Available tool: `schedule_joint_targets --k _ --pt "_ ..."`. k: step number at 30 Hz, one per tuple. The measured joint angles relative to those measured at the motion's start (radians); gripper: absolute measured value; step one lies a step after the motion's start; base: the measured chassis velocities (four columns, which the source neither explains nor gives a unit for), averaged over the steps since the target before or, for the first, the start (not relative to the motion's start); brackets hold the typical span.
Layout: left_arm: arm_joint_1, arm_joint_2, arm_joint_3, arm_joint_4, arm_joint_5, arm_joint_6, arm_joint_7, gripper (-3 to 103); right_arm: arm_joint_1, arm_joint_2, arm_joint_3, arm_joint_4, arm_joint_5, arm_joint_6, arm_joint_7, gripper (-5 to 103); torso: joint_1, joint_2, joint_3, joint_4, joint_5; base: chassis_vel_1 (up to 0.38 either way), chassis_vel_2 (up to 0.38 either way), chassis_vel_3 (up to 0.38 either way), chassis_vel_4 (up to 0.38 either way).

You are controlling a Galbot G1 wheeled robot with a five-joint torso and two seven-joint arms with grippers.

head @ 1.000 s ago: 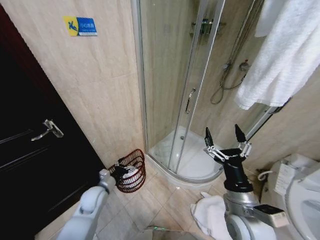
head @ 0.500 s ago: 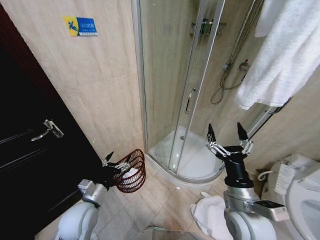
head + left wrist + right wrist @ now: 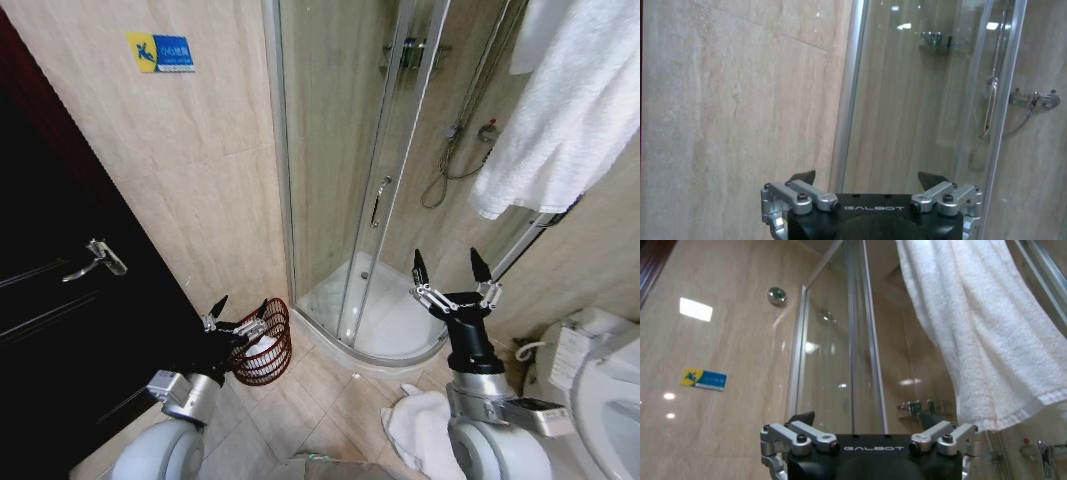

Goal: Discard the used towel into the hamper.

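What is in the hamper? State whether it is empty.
Not empty. The head view shows something white lying inside the hamper, visible through its reddish wire wall. The left tool is open beside its rim.

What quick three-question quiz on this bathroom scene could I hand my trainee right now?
1. True or false: the left gripper is shut on a towel.
2. What already lies inside the hamper? A) something white B) a shoe C) a bottle
3. Fill in: the white towel on the floor lies near the ___ arm's base.

Key: 1 false, its fingers are open and hold nothing, beside the hamper's rim. 2 A. 3 right; the right gripper is raised, open, pointing at the shower door.
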Motion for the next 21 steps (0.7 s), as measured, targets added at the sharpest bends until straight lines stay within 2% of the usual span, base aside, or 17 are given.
schedule_joint_targets --k 10,21 --pt "-0.003 0.002 0.001 0.005 0.000 0.000 0.001 100 -0.032 -0.044 0.036 0.000 0.048 0.021 0.043 100 0.000 0.000 0.000 0.0000 0.0000 0.000 0.000 0.000 0.000" --pt "-0.004 0.003 0.001 0.008 -0.001 0.000 0.002 100 -0.014 -0.102 0.220 -0.001 0.097 0.024 0.050 100 0.000 0.000 0.000 0.0000 0.0000 0.000 0.000 0.000 0.000"
